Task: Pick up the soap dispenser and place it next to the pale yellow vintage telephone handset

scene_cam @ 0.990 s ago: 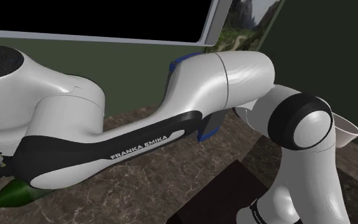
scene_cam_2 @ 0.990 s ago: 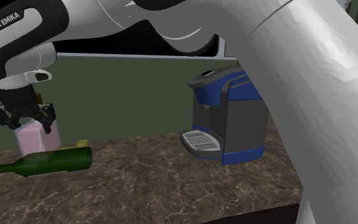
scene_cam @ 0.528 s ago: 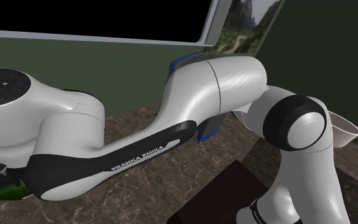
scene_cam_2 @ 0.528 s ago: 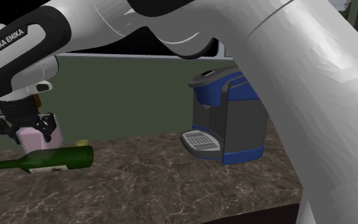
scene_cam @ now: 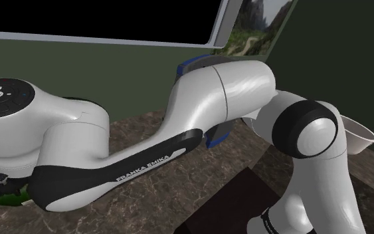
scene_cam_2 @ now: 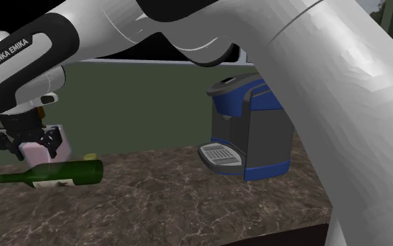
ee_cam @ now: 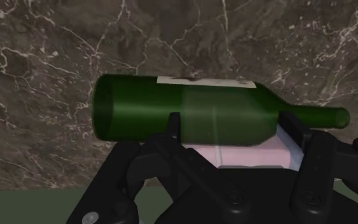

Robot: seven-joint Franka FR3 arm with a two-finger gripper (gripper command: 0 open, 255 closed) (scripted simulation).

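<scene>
Soap dispenser: a pink, boxy body at the far left of the dark marbled counter in the second exterior view, directly under the gripper.
Gripper state: the gripper is down over the soap dispenser. Whether it presses on the pink body or only stands around it cannot be told.
Wine bottle: green, lying on its side just in front of the dispenser and apparently touching it. It hides the dispenser's base, and its neck points to the second exterior view's left.
Main risk: the wine bottle is round and lies free. A squeeze or lift that brushes it would likely set it rolling toward the counter's near edge.
Second risk: the bottle lies hard by the gripper, so a grasp may catch glass along with the pink body. A crooked hold could let the dispenser slip on the way up.
Goal side: a small pale yellow piece just behind the bottle's base end is probably the handset. A low carry toward it would cross the bottle.
Long axis: judged vertical, with the dispenser standing upright, though its base and top are both covered.
Pointing: the top end faces up into the gripper. Which way any spout faces cannot be told.
Coffee machine: the blue coffee machine stands well apart to the right and poses no hazard.
</scene>
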